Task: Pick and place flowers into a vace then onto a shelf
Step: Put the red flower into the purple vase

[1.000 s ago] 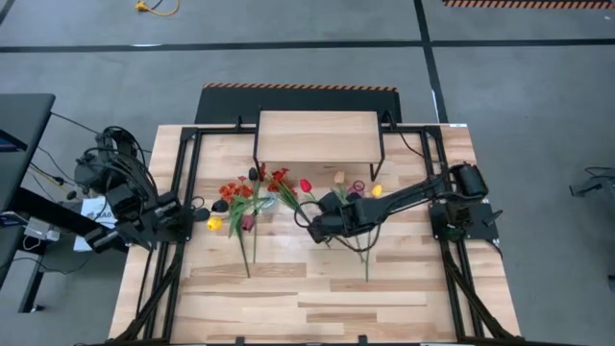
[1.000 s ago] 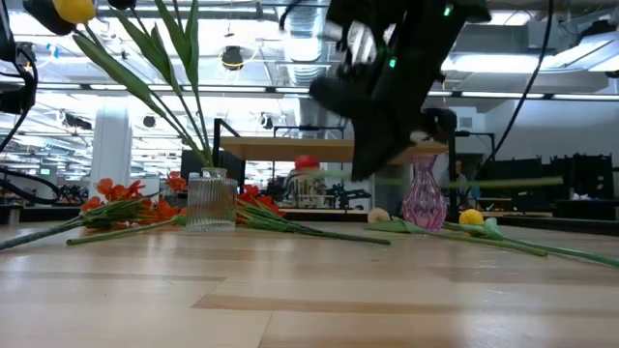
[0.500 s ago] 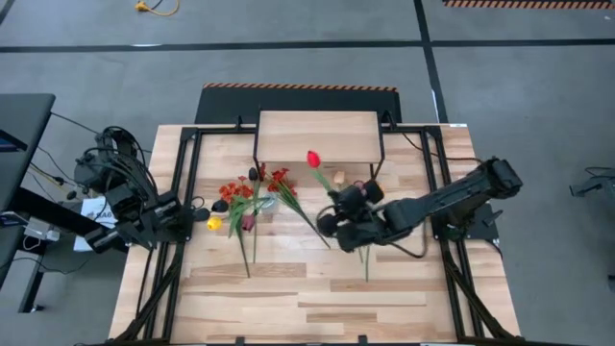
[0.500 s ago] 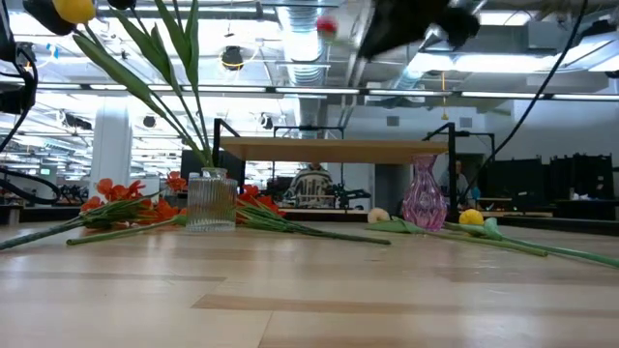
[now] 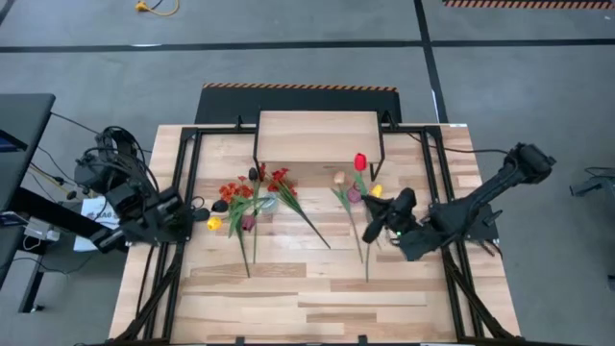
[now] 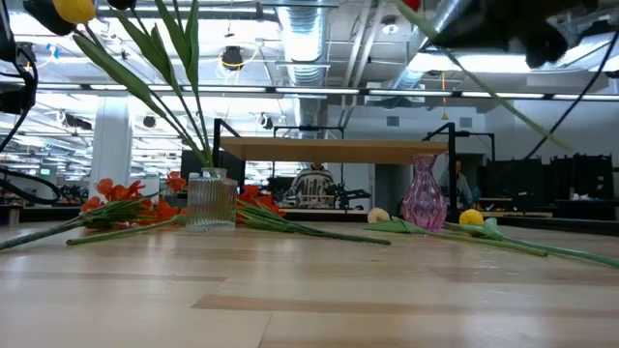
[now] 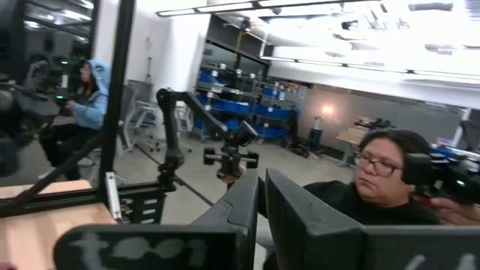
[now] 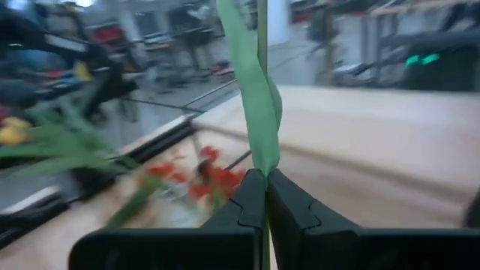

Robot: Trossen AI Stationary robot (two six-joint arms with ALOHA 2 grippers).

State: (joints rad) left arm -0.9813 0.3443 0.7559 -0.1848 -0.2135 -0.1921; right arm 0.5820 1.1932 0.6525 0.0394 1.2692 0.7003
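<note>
Right gripper (image 5: 369, 234): right of centre in the high view, raised off the table (image 5: 288, 298); fingers (image 8: 289, 206) clamped together on the green stem of a red tulip (image 5: 360, 161), whose head sits just below the shelf's right corner in that view. In the right wrist view the stem and a leaf rise straight from between the fingers.

Left gripper (image 5: 197, 214): at the left edge of the table, fingers (image 7: 300, 217) pressed together, holding nothing; in the low view a yellow tulip head (image 6: 73, 10) is at the upper left corner.

Shelf (image 5: 318, 136): top centre of the table, wood top on black legs.

Clear vase (image 6: 212, 201): left of centre in the low view, ribbed glass, upright, green stems standing in it.

Pink vase (image 6: 423, 196): right of centre in the low view, upright, below the shelf edge.

Flowers (image 5: 252, 197): red-orange sprays lying around the clear vase and dark tulips standing in it, left of centre; a cream tulip (image 5: 339, 179) and another yellow one (image 5: 377, 190) lying near the pink vase, stems pointing toward the bottom of the frame.

People: two seated in the room beyond, in the left wrist view.
</note>
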